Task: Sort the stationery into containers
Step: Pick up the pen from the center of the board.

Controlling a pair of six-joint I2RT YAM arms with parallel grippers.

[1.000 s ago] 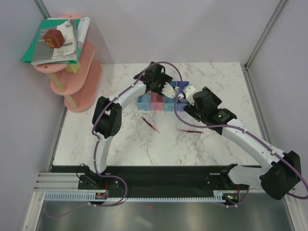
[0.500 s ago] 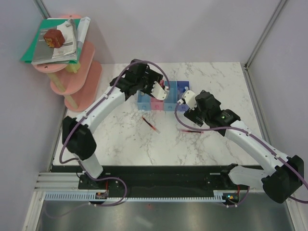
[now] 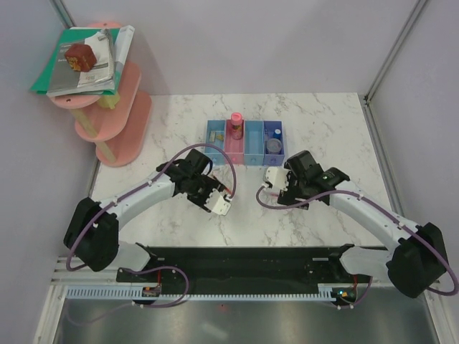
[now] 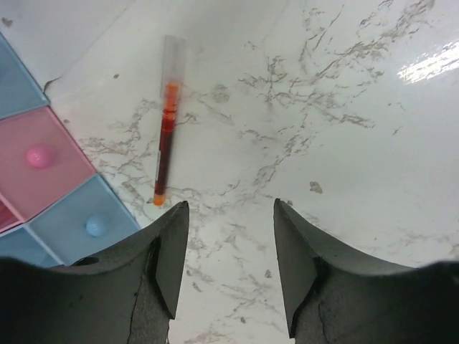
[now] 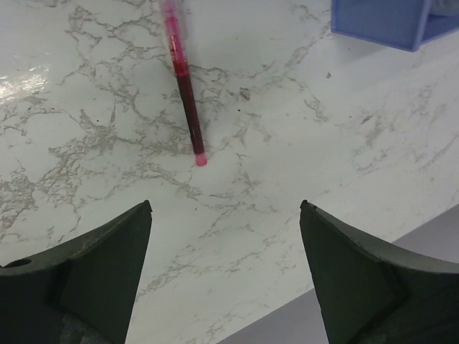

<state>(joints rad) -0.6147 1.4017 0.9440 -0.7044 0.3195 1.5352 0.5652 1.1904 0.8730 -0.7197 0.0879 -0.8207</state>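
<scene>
The containers (image 3: 244, 133) are a row of four joined trays at the back of the marble table. A pink-capped tube (image 3: 235, 125) stands in the pink tray, and a grey blue-capped cylinder (image 3: 273, 145) sits in the darker blue one. In the left wrist view a thin red pen (image 4: 166, 136) lies just ahead of my left gripper (image 4: 229, 208), beside the trays (image 4: 43, 172). The jaws are open and hold nothing. Another red pen (image 5: 184, 86) lies ahead of my right gripper (image 5: 226, 208), which is wide open and empty. In the top view the left gripper (image 3: 219, 205) and right gripper (image 3: 271, 179) cover both pens.
A tiered pink round shelf (image 3: 120, 122) stands at the back left, carrying stacked books and papers (image 3: 86, 68) with a brown block (image 3: 80, 56). The darker blue tray's corner (image 5: 380, 21) shows at the top right of the right wrist view.
Both arms have drawn back from the trays toward the near side and now hover over the pens. The left jaws have narrowed a little.
</scene>
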